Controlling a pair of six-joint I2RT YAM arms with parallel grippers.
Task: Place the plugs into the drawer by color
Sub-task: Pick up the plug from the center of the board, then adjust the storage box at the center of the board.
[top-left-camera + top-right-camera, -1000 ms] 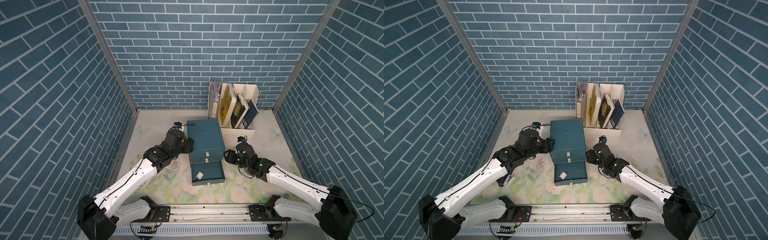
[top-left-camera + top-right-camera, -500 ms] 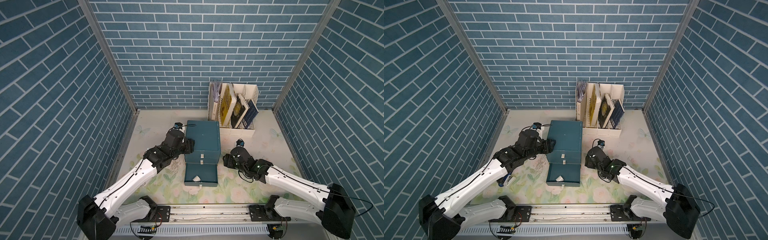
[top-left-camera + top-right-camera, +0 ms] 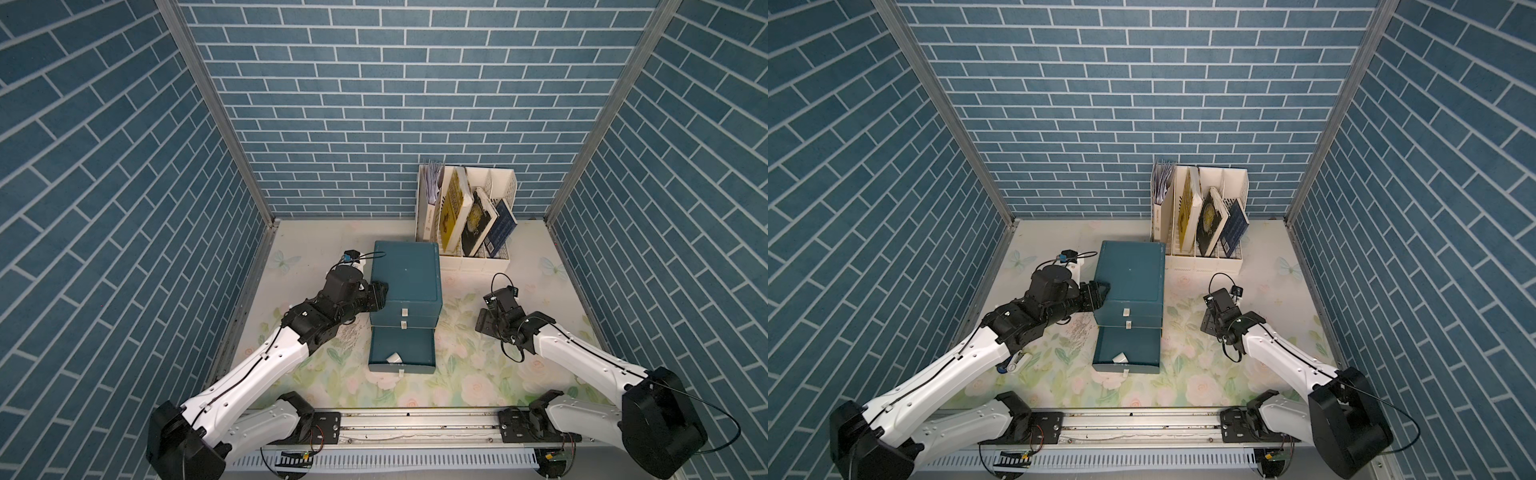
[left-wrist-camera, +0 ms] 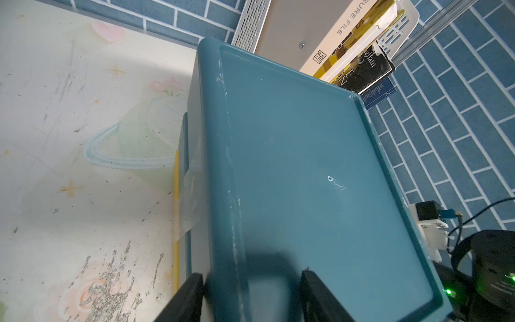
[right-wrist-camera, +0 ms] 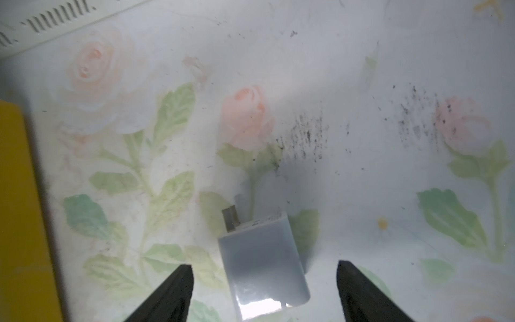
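teal drawer (image 4: pixel 306 167), left pincer (image 4: pixel 250 274) astride edge

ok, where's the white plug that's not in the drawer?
The plug lies on the mat, right of the drawer, between the jaws of the open right pincer in the right wrist view.

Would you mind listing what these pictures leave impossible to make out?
Upper two drawers of the teal drawer cabinet: shut in both top views, contents hidden.
Pale plug: the right gripper covers it in both top views; the right wrist view is hazy, so its exact colour is unsure.
White-and-blue item: mostly under the left forearm in a top view, unidentifiable.
Left gripper: fingers cut off by the left wrist view's edge; grip on the cabinet unclear.
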